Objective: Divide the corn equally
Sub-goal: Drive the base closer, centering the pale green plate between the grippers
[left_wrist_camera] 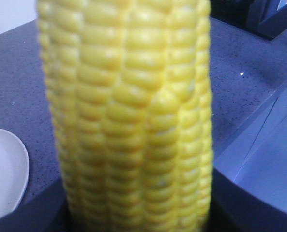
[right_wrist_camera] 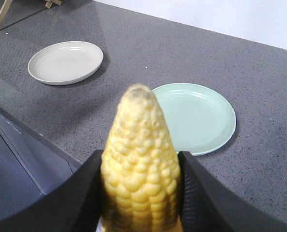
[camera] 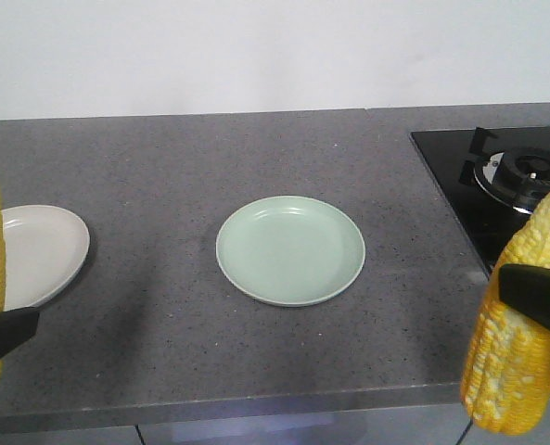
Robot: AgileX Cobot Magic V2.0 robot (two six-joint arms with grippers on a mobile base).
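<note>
Corn: two cobs in view, each held clear of the tabletop (camera: 163, 167) by a gripper. Item 1, left cob (left_wrist_camera: 133, 111): upright, deep yellow, plump kernels in even rows, filling the left wrist view. In the front view only a strip of it shows at the left edge, in front of the white plate (camera: 43, 246). Holder, left gripper (left_wrist_camera: 137, 215): clenched on the lower part of this cob, dark fingers (left_wrist_camera: 46, 217) pressed to both its sides. Item 2, right cob (camera: 514, 348): near upright, leaning slightly, tapered tip uppermost, yellow with paler kernels toward the thick lower end. It sits at the right of the front view, overlapping the tabletop's front edge and the near corner of the stove (camera: 520, 176). Holder, right gripper (right_wrist_camera: 142, 193): closed around the middle of this cob, one black finger (right_wrist_camera: 201, 198) on either flank, the tip standing free above them. Item 3, green plate (camera: 290, 250): round, pale green, flat on the middle of the grey speckled tabletop, between the two cobs and apart from both. Item 4, white plate: round, off-white, flat at the left of the tabletop, well apart from the green plate. Item 5, stove: black glass with a gas burner, set into the tabletop's far right.
</note>
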